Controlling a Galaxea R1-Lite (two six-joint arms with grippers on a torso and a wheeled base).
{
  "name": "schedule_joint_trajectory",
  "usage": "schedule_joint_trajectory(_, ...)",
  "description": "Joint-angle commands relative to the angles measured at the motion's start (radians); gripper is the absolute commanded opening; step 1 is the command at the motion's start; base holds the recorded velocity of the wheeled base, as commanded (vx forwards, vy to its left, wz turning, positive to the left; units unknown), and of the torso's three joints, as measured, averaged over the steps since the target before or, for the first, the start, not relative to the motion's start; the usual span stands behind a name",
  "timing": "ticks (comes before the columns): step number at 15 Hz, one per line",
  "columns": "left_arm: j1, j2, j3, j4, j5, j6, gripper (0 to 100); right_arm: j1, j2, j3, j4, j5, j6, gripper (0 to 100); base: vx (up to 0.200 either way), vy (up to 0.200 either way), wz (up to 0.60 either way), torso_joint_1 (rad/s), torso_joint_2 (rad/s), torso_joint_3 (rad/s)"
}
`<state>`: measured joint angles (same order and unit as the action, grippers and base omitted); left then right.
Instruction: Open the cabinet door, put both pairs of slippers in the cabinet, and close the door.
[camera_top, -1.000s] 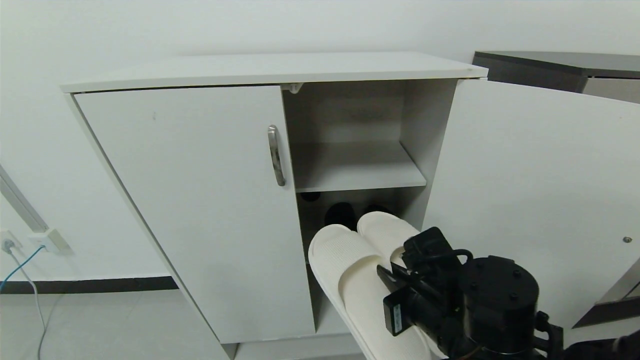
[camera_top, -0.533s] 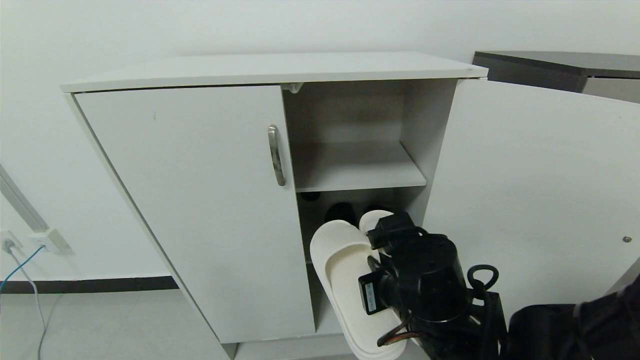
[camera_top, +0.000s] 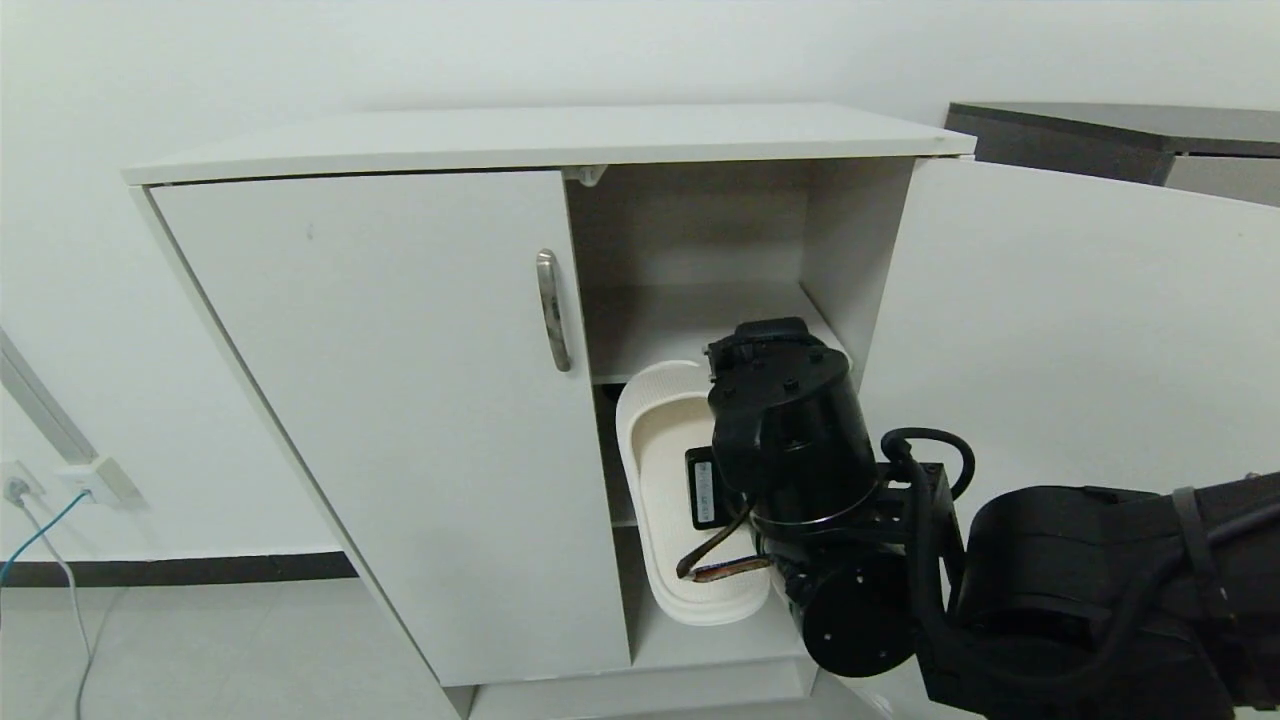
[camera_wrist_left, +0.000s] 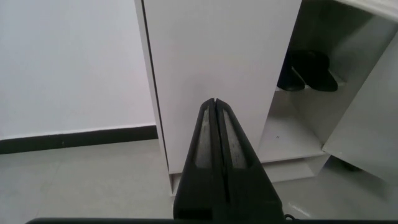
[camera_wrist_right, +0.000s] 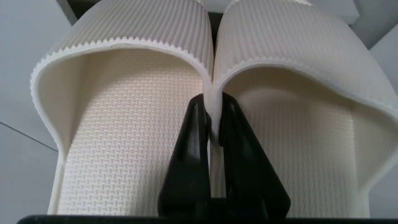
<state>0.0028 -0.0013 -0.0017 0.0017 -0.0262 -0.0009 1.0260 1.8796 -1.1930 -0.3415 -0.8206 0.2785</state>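
White slippers (camera_top: 662, 470) held at my cabinet's (camera_top: 540, 140) open right half.
My right gripper (camera_wrist_right: 214, 109) pinches their two touching inner walls from behind; toes point up toward the shelf (camera_top: 650, 335), heels low, long axis steeply tilted.

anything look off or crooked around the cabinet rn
Only the pair of cream ribbed foam slippers: pinched in the right gripper, it hangs steeply tilted, toes up by the white middle shelf, not laid flat yet. Nothing spilled or damaged.
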Motion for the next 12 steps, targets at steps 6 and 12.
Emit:
schedule_joint_trajectory(6,0.000,0.001,0.000,0.000,0.000,0.002,0,-0.046,0.006,-0.022,0.002,0.000,-0.013,0,0.033,0.000,0.00,0.001,0.00,0.000)
schedule_joint_trajectory(12,0.000,0.001,0.000,0.000,0.000,0.002,0,-0.049,0.010,-0.020,-0.001,0.000,-0.015,0,0.200,0.000,0.00,0.002,0.00,0.005)
